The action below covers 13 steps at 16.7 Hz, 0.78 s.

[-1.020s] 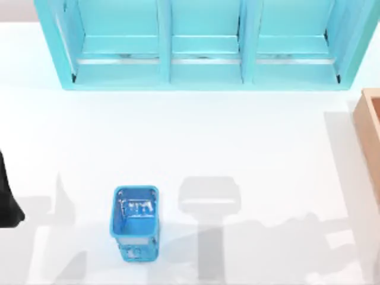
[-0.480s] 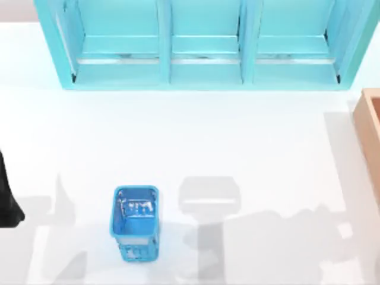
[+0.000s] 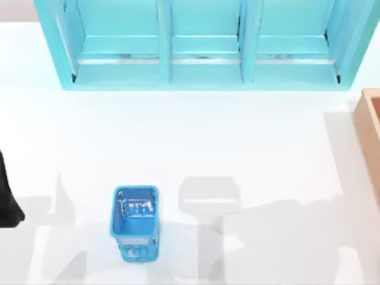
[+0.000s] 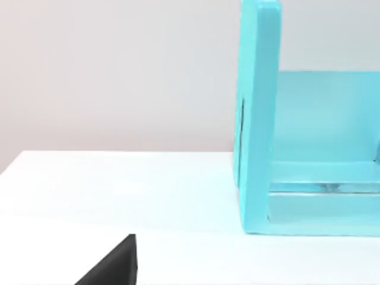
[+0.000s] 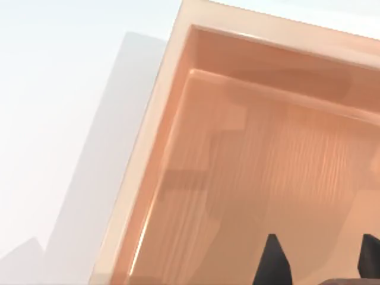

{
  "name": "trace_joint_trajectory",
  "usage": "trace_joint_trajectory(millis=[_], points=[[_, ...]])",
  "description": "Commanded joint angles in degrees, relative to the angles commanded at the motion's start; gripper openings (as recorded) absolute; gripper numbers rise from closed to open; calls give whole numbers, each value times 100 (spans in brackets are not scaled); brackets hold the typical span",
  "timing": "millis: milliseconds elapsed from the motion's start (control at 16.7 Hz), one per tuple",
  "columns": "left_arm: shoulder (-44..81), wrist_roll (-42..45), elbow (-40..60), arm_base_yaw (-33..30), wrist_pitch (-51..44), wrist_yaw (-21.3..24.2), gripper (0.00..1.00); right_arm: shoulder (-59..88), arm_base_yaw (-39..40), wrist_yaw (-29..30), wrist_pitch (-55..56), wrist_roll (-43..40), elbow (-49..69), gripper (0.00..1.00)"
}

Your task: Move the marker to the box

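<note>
Two fingertips of the right pincer (image 5: 320,261) hold the marker above the box (image 5: 196,196), seemingly for dropping.

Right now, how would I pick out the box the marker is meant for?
Start at the big cyan shelf cabinet along the table's far edge, then go to the right edge. The box sits there, partly cut off: tan-orange, thick plain walls, unlike the small blue mesh basket.

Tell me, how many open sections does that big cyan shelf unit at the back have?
3 show in the top view of the shelf cabinet: one at the left, one in the middle, one at the right. Its upper part is cut off by the frame, so more may be hidden.
</note>
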Motion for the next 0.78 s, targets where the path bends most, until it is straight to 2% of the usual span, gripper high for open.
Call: trace_joint_trajectory(millis=[60, 780], points=[[0, 0, 0, 0, 0, 0, 100, 0, 0, 0, 0, 0, 0, 0], [0, 0, 0, 0, 0, 0, 100, 0, 0, 0, 0, 0, 0, 90]])
